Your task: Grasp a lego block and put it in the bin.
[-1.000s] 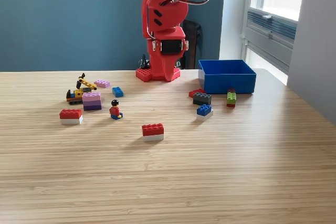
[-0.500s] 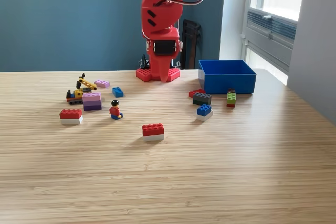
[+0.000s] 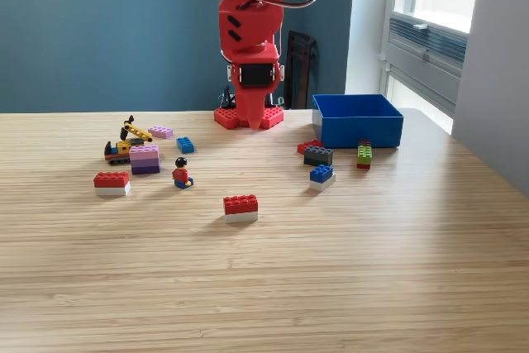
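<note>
The blue bin (image 3: 357, 120) stands at the back right of the exterior view. Lego blocks lie scattered on the wooden table (image 3: 331, 270). A red-on-white block (image 3: 240, 207) is in the middle, and a second red-on-white one (image 3: 111, 183) is at the left. A blue-on-white block (image 3: 321, 174), a dark grey block (image 3: 317, 155) and a green block (image 3: 364, 153) lie in front of the bin. My red arm is folded upright at the back. Its gripper (image 3: 250, 120) points straight down just in front of its base, its fingers look shut, and it holds nothing. It is far from every block.
At the left sit a purple stack (image 3: 145, 159), a small blue block (image 3: 185, 145), a pink plate (image 3: 160, 131), a yellow-and-black vehicle (image 3: 124, 143) and a minifigure (image 3: 182, 174). A red block (image 3: 307, 145) lies beside the bin. A window wall stands at the right.
The folded arm has turned slightly toward the exterior view's left, and its gripper tip now looks narrower. No block has moved.
</note>
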You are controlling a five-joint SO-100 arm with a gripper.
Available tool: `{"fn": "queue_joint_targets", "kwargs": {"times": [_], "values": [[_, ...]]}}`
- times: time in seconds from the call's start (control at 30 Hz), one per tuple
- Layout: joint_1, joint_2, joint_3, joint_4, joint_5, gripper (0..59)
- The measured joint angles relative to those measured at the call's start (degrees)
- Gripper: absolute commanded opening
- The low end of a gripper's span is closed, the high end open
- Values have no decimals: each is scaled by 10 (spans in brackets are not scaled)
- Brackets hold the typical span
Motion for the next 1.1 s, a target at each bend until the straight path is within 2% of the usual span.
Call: {"fn": "queue_joint_targets", "kwargs": {"times": [0.73, 1.0, 1.1], "values": [[-171, 9, 49, 10, -99, 14], [-231, 63, 51, 17, -118, 182], [-280, 129, 103, 17, -125, 221]]}}
